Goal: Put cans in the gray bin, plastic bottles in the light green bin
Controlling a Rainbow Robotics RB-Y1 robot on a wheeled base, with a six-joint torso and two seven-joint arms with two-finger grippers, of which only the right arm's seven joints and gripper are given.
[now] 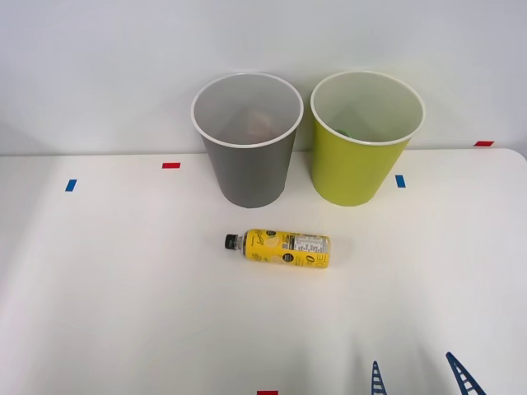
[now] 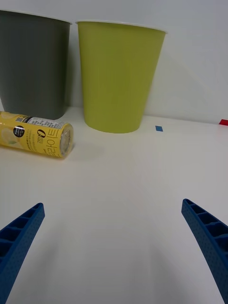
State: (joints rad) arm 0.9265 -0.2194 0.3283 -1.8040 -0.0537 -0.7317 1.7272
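**Reach for bottle pending**

Pincer [image 1: 416, 378] wide open, empty, low over table [image 1: 123, 313]. Beyond, bottle [image 1: 280, 248] on its side before gray bin [image 1: 247, 144]; green bin [image 1: 365, 140] alongside. Next, probably: advance, straddle, close.

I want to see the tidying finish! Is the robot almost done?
Not quite. Something already sits inside each round plastic bin, gray and light green. Nothing is in hand: the blue ribbed end effector is open and empty. The yellow-labelled clear plastic bottle lying on the white table belongs in the green bin.
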